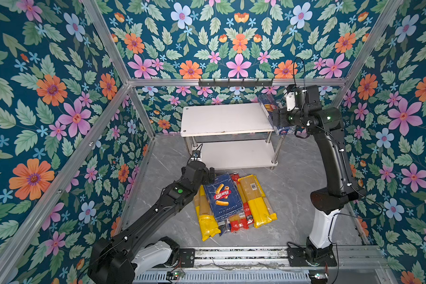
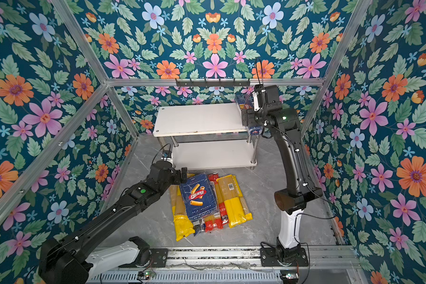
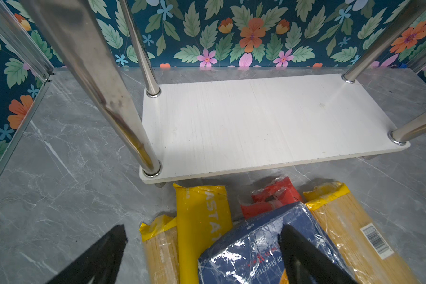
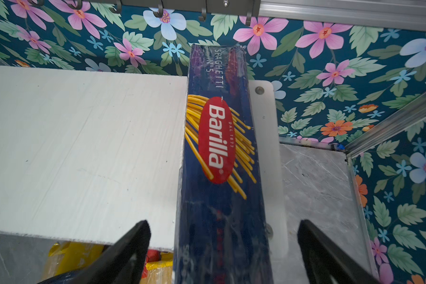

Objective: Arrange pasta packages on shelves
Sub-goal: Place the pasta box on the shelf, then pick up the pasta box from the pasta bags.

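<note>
Fingers (image 4: 133,248) of my right gripper (image 4: 221,248) are spread wide, clear of the Barilla spaghetti pack (image 4: 219,147), which lies along the top shelf's (image 1: 221,118) right end w/ its near end overhanging. Best to back straight out, no sideways brush. Left gripper (image 3: 202,255) gapes over the rigatoni bag (image 1: 223,195), holding nothing.

Spaghetti pack (image 4: 219,159) lies on top board (image 1: 225,119) of shelves, at its right end, front end overhanging. Rigatoni bag (image 1: 223,196) on top of floor pile (image 1: 256,199), just before lower board (image 1: 236,153).
</note>
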You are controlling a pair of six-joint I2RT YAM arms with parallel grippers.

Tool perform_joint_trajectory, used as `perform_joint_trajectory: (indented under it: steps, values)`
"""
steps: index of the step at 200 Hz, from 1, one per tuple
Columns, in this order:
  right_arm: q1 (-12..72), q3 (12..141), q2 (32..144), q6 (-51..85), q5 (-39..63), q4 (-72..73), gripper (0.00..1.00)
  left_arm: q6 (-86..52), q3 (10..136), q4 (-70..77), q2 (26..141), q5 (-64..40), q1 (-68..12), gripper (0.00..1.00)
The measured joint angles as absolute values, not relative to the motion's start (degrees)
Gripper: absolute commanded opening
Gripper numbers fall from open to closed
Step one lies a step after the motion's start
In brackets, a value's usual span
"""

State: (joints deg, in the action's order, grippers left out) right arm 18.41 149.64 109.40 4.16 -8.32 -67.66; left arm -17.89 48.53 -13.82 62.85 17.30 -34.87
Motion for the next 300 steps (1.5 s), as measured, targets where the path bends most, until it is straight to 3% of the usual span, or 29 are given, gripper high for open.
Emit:
perform_joint_trajectory:
  steps: [43,144,223,300]
  values:
    - [20.18,136.94,98.52,5.85,-11.20,-65.41,0.96,-18.15,47.57,-13.82,61.08,17.61,-35.05,1.00]
    - [39.59,87.88,66.67,15.68,-15.16,-59.22,0.96,-24.27,41.30,-14.68,54.41,18.24,-36.97,0.97]
    - [44.42,60.88,57.17,27.16,-4.82,-49.89,0.96,-31.44,35.79,-16.60,53.04,18.09,-39.72,0.93]
    - [44.40,51.11,61.39,32.53,4.60,-38.17,0.96,-34.30,33.54,-17.52,54.94,18.28,-42.09,0.89]
